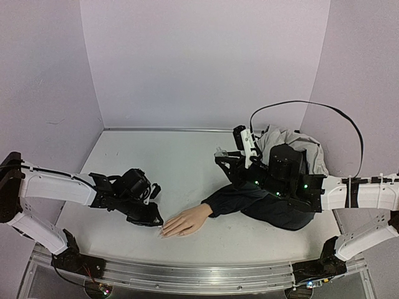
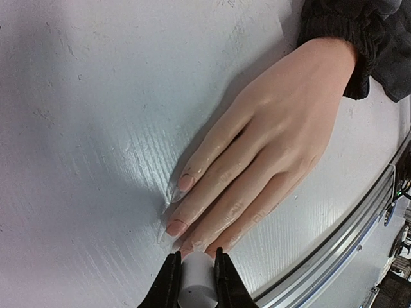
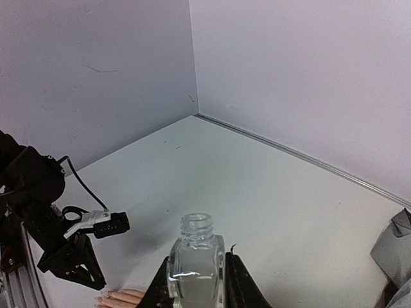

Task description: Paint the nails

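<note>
- My left claw [image 1: 156,220] reaches in low over the table [image 1: 156,162], close to its near edge and a little left of the middle.
- Its jaws are pinched almost shut on a small white cylinder [image 2: 195,285], which stands upright between them. The cylinder's far end is hidden behind the cylinder itself, so I cannot tell what is on it.
- The nails [image 2: 185,183] sit just beyond that cylinder, at the tips of fingers pointing left toward my claw. Two of them show plainly and look pinkish. The nearest fingertip is right at the cylinder's end, but I cannot tell whether they touch.
- The mannequin hand [image 1: 187,221] lies flat, palm down, near the near edge around the middle of the table.
- Its dark sleeve [image 1: 249,199] runs off toward the right side of the table.
- My right claw [image 3: 196,277] is raised above the table on the right, over the sleeve and well apart from the mannequin hand.
- Its jaws are closed tight on a clear glass bottle [image 3: 196,260], held upright with its threaded neck uncapped.
- A grey cloth [image 1: 302,152] is bunched at the right edge, toward the far corner.
</note>
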